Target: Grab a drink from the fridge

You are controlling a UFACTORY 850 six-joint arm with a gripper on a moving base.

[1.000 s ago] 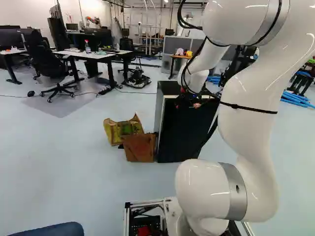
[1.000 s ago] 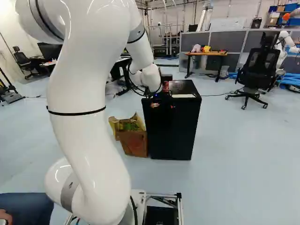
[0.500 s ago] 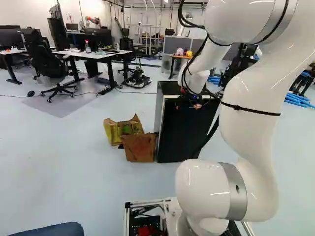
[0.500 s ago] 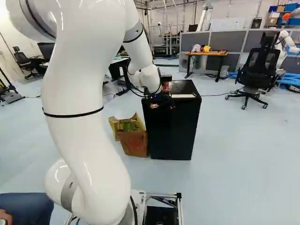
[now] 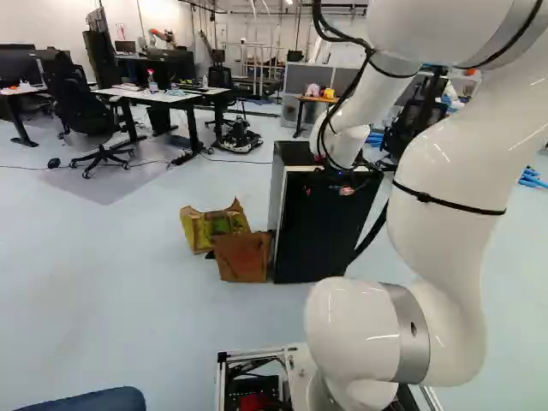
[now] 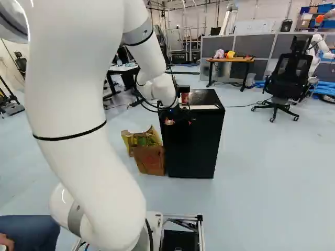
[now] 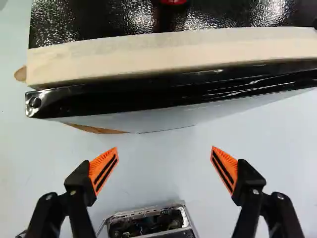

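Observation:
The black gripper (image 5: pixel 346 187) is at the upper front of the small black fridge (image 5: pixel 321 229) in the left base view; the right base view has the gripper (image 6: pixel 179 121) before the same fridge (image 6: pixel 192 146). Seen from the wrist, the gripper (image 7: pixel 164 148) is open, its orange pads wide apart with only floor visible between them. Ahead of the fingertips run the fridge's black door edge (image 7: pixel 173 94) and a cream strip. The door looks closed, hiding the inside. A red can-like object (image 6: pixel 185 98) stands on the fridge top, partly visible ahead in the wrist view.
A brown paper bag (image 5: pixel 242 257) and a yellow-green bag (image 5: pixel 210 227) stand close beside the fridge. Behind are a small wooden table (image 6: pixel 230 60) and an office chair (image 6: pixel 285 78). Another robot (image 6: pixel 320 47) is at the far right. A person's leg (image 6: pixel 29 232) shows near the base.
The arm's upper links have swung outward, rightward in the left base view and leftward in the right one. The gripper has moved slightly against the fridge front. Base and fridge have stayed put.

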